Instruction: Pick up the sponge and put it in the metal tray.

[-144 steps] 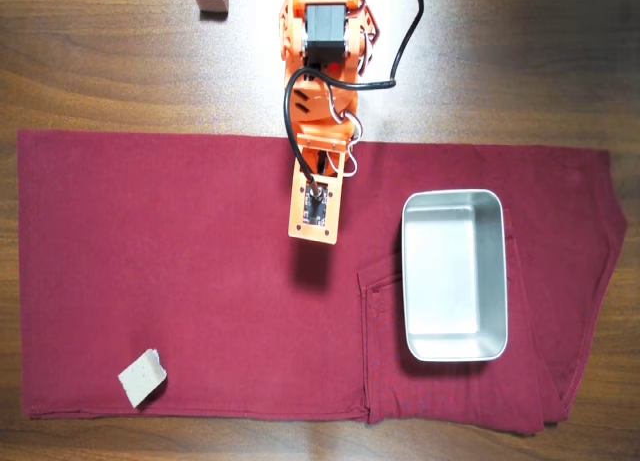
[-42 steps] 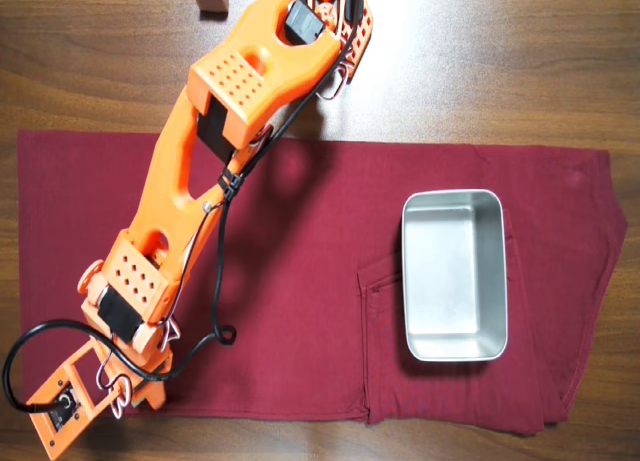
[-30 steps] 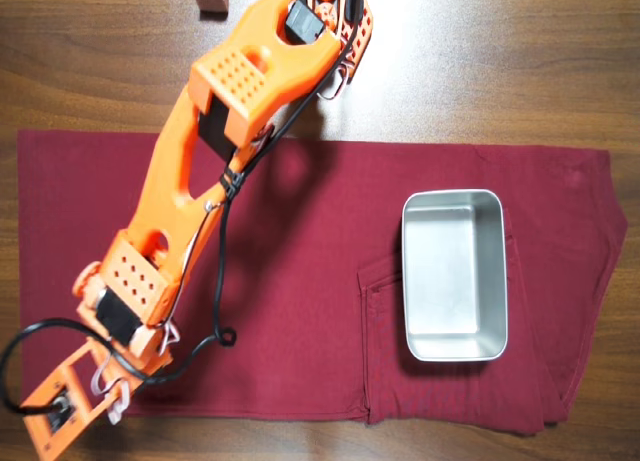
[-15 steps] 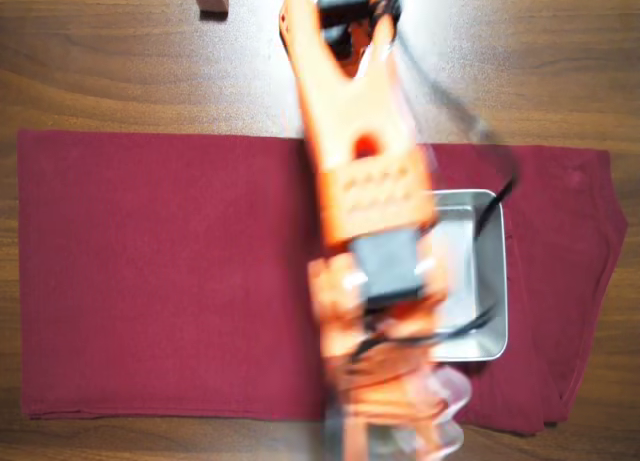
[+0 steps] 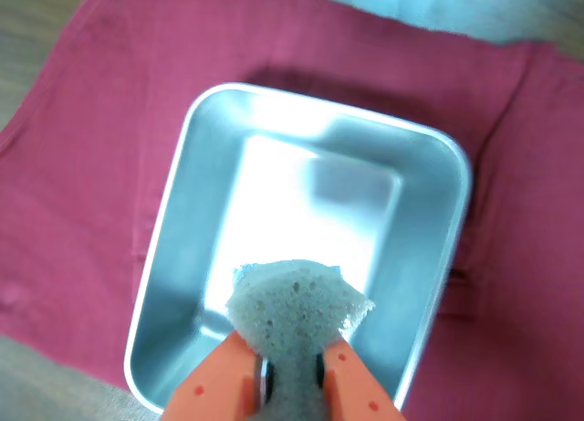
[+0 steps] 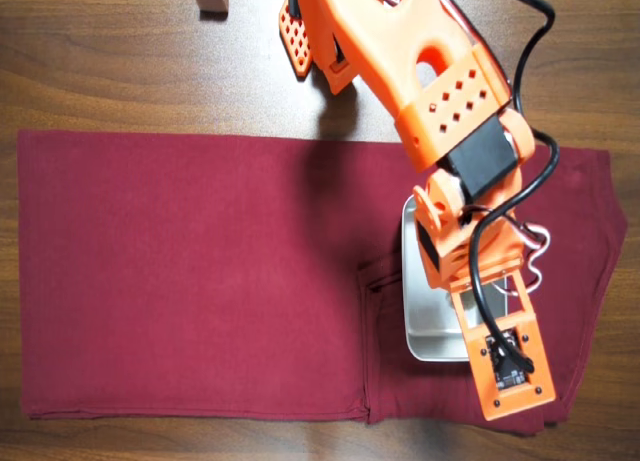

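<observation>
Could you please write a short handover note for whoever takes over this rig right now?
Tool: shut on the sponge, which is pinched between the two orange fingers.
Sponge: held in the air above the metal tray; the wrist view shows it over the tray's near end, not resting on the floor.
Tray: empty, sitting on the dark red cloth; in the overhead view the arm covers most of it.
Done: sponge picked up and carried over the tray.
Left: lower a little, open the tool, pull the arm back.

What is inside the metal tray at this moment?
In the wrist view the metal tray looks empty; the sponge, held by the hand, hangs above it. The sponge and hand cover part of its floor.
</observation>
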### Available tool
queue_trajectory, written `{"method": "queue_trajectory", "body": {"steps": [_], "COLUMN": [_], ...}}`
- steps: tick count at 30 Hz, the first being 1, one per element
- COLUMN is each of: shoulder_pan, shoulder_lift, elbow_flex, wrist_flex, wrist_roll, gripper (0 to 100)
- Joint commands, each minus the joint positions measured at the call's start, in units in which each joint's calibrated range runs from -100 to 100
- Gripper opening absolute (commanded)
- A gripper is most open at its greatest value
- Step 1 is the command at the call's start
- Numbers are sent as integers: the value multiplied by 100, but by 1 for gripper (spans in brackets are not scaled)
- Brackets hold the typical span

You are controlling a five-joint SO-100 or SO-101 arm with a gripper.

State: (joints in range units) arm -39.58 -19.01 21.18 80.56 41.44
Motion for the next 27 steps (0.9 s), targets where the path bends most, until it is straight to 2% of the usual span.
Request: {"method": "queue_trajectory", "body": {"steps": [1, 8, 11, 13, 16, 22, 27], "shoulder_pan": [-188, -197, -140, -34, 119, 62, 52], "shoulder_lift": [-56, -12, 15, -3, -12, 6, 15], "elbow_flex": [17, 135, 153, 172, 153, 126, 135], "wrist_flex": [-2, -140, -398, -481, -509, -546, -555], "wrist_roll": [-34, -68, -254, -239, -137, -127, -259], "gripper": [0, 0, 17, 24, 28, 30, 40]}}
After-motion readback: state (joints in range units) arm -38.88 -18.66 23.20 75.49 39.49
